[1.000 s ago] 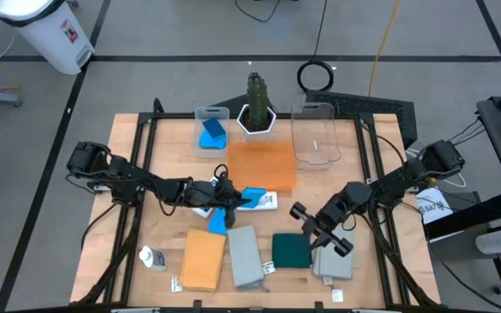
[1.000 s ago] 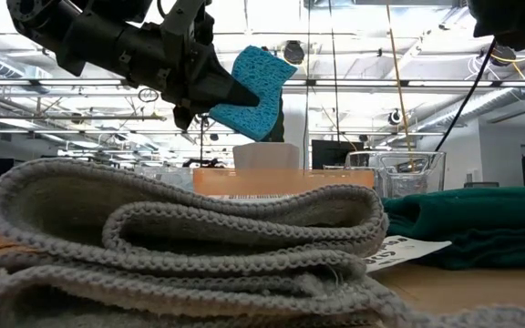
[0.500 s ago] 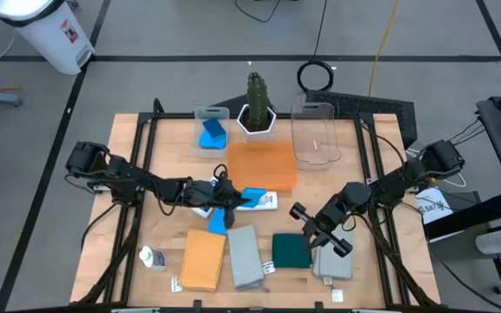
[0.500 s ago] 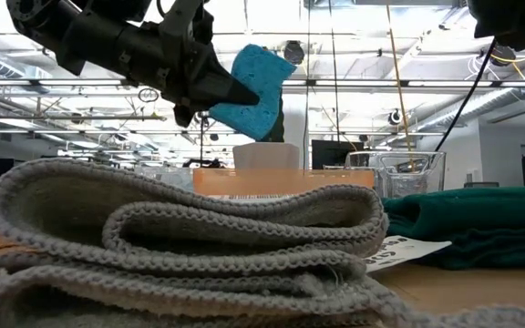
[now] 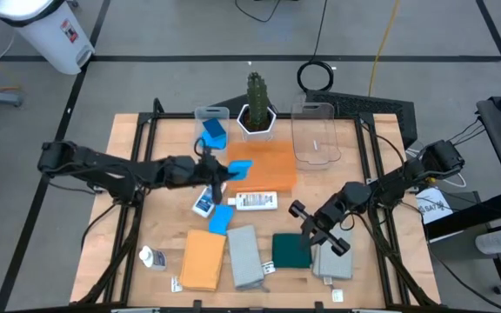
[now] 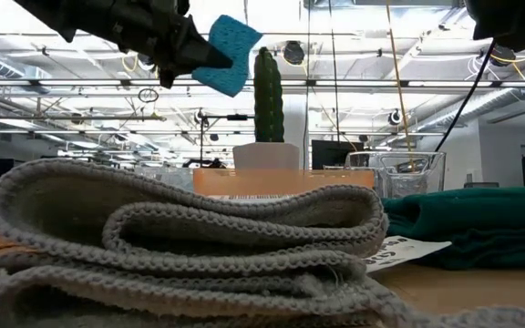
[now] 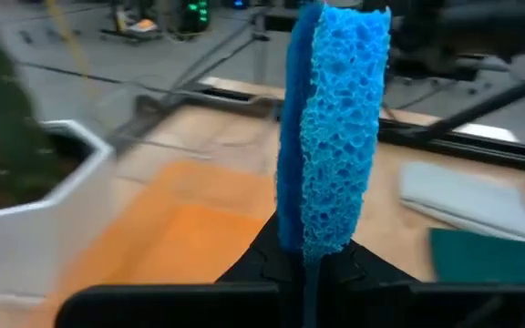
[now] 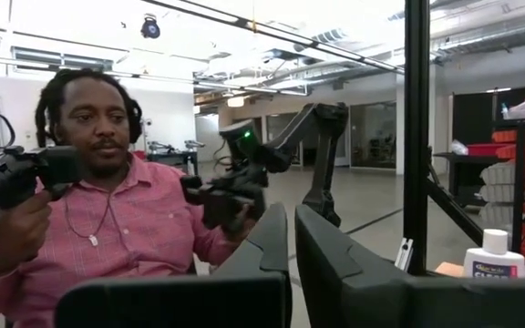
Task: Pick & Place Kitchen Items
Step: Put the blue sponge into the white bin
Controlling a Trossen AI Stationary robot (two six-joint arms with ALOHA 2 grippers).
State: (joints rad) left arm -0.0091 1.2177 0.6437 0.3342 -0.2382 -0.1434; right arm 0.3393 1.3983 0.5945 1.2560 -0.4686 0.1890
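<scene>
Blue sponge (image 5: 240,165) pinched in left gripper (image 5: 224,169); right gripper (image 5: 307,217) fingers pressed together; bottle (image 8: 493,258) label unreadable.

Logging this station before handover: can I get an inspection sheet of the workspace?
Surface: wooden table, bare at its left edge.
Job's things: blue sponge held above the orange tray; another sponge and two white bottles mid-table; orange cloth, grey cloth, green cloth along the front.
Clutter: cactus, two clear bins.
Grippers: left pincer shut on the sponge; right pincer shut, empty, above the green cloth.
Cables: yellow cable on the floor.
Surroundings: white trash can; a person beyond the table.
</scene>
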